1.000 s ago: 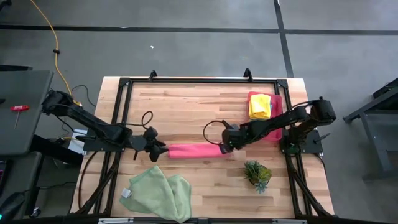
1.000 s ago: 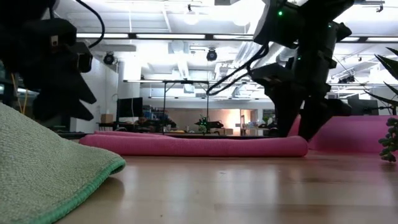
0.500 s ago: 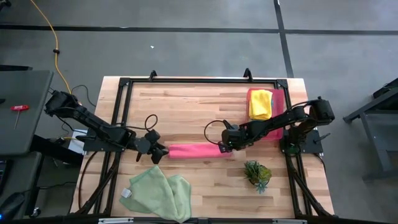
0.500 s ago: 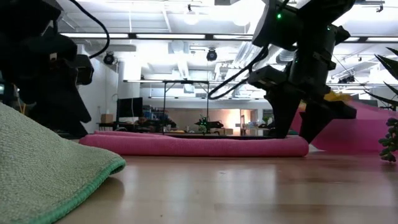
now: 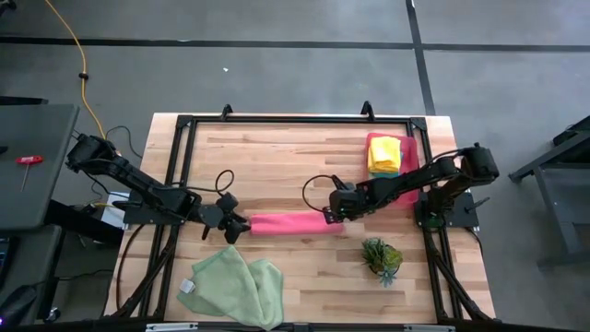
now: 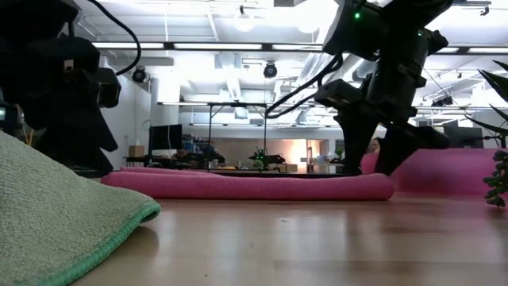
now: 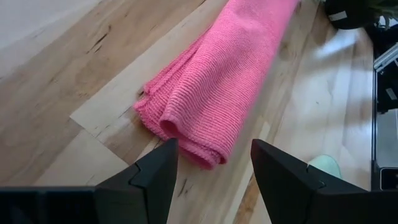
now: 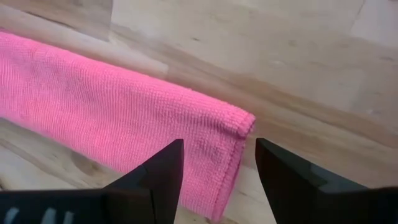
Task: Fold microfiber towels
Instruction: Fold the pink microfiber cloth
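A hot pink towel (image 5: 286, 224), folded into a long narrow strip, lies flat on the wooden table, running left to right. My left gripper (image 5: 236, 229) stands open just over its left end (image 7: 186, 127), one finger on each side and clear of it. Over its right end (image 8: 239, 124) my right gripper (image 5: 330, 216) stands open too, pointing steeply down. One pale green towel lies crumpled near the table's front edge. A yellow towel (image 5: 385, 150) rests on a teal one in the pink tray (image 5: 417, 148) at the far right.
A small spiky green plant (image 5: 381, 256) stands near the front right, close to my right arm. The black frame (image 5: 295, 120) runs around the table's edges. Bare wood lies behind the pink towel. In the low view the green towel (image 6: 55, 214) fills the near left.
My left gripper has sunk a little and come closer to the pink towel's left end. My right gripper has rolled slightly over the right end. The towel has kept still.
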Robot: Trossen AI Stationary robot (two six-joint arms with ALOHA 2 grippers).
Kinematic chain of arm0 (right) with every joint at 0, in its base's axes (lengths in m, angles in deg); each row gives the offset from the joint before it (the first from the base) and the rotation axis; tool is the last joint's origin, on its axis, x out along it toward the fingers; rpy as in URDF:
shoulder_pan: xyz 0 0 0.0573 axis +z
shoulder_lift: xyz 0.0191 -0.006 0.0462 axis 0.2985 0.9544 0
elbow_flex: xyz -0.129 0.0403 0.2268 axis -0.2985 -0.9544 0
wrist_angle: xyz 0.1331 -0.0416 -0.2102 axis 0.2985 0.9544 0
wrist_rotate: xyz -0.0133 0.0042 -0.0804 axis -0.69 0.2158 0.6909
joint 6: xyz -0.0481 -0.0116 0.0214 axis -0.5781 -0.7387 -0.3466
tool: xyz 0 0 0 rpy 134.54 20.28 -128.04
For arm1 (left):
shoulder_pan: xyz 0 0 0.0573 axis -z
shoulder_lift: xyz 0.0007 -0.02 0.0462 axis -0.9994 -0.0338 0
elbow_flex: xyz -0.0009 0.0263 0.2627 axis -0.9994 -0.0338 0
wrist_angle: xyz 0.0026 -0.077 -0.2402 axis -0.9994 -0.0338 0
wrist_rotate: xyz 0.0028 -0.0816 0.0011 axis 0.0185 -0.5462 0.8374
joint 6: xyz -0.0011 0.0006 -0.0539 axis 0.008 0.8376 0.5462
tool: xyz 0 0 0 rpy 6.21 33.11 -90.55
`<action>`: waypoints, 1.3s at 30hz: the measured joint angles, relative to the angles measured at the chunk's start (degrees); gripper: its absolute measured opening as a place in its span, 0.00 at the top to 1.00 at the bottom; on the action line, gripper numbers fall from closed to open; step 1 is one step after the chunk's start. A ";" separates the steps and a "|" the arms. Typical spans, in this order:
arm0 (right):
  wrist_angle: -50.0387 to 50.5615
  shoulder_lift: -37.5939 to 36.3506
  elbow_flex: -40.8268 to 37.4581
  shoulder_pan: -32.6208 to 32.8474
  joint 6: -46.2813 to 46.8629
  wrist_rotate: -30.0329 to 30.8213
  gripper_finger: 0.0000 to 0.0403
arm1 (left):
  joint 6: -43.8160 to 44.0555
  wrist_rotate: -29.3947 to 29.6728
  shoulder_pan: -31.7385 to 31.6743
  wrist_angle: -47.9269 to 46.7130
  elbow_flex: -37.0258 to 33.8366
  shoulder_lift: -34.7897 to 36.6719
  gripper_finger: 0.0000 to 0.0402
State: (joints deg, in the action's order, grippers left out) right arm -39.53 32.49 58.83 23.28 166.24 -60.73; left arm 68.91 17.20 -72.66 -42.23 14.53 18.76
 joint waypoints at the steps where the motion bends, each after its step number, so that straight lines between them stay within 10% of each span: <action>1: 0.09 -0.07 0.00 -0.10 -0.01 0.06 0.53 | 0.00 0.00 0.00 0.00 0.00 0.00 0.52; 20: 3.23 -7.90 -0.34 3.03 11.83 2.19 0.53 | -0.25 -4.14 0.00 0.00 0.00 0.02 0.52; 28: -15.50 -12.10 -14.34 2.34 20.55 3.47 0.53 | -0.83 -4.42 0.02 0.19 0.00 0.02 0.52; 39: -16.87 -17.91 -22.32 -0.22 20.31 3.83 0.53 | -0.47 -4.30 0.00 0.96 0.00 0.04 0.52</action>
State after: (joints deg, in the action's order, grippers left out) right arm -56.40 14.58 36.51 23.06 186.55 -56.91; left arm 68.44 12.90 -72.66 -41.28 14.53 18.81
